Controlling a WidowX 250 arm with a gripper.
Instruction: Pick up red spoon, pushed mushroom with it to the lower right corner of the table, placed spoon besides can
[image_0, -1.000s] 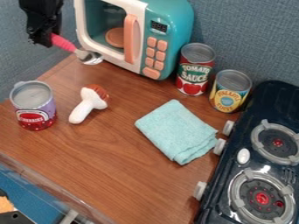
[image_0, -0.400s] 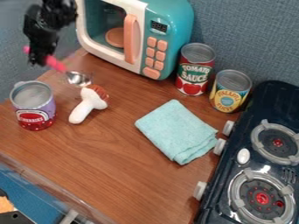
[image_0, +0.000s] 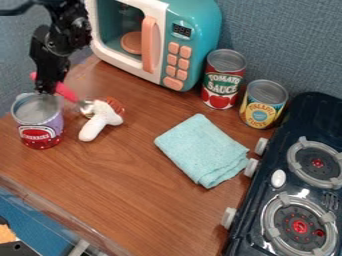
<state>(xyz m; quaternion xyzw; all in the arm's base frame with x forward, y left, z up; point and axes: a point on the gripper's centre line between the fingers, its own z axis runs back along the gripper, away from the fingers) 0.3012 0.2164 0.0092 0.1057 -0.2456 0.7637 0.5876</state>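
Note:
My gripper (image_0: 47, 90) hangs at the upper left, shut on the red spoon (image_0: 67, 93) by its handle. The spoon slants down to the right, and its metal bowl is at the left side of the mushroom's cap, partly hidden by it. The mushroom (image_0: 97, 126) lies on the table with its brown-and-white cap toward the back and its white stem toward the front left. Just left of it stands an open purple-and-red can (image_0: 41, 131); the gripper's lower end is right at this can's back rim in the view.
A teal toy microwave (image_0: 200, 25) stands behind. Two cans, a tomato can (image_0: 222, 82) and a yellow one (image_0: 261, 109), stand at the back right. A folded cloth (image_0: 202, 150) lies on the wooden table (image_0: 133, 200), left of the stove (image_0: 294, 200).
The gripper has come down and forward with the spoon, whose bowl moved from above the table's back left to the mushroom's cap. The mushroom looks unmoved.

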